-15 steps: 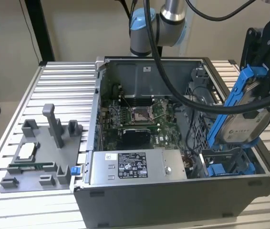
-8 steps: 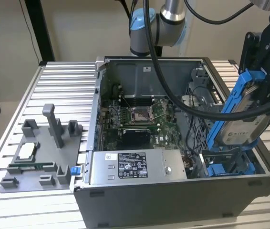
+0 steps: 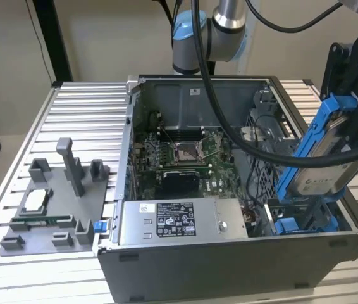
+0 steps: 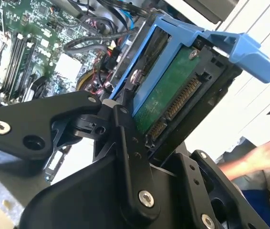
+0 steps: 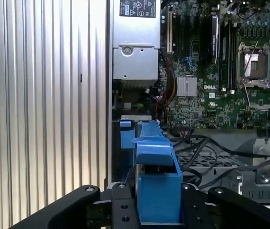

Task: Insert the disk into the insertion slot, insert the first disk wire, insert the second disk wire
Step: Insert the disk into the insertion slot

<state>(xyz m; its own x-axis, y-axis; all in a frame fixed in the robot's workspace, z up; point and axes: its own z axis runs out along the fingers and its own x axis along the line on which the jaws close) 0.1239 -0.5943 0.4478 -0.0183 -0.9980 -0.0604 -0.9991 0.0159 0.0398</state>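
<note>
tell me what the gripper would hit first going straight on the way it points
Most likely the insertion slot, whose blue rails lie just below the held disk; depth is unclear.

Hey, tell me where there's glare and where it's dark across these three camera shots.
Exterior view: even light, the table bright, the computer case shadowed inside. Second wrist view: the table beyond the disk is washed out to white, while the gripper is near-black. First wrist view: streaky glare on the table's ribs; the motherboard is evenly lit.
</note>
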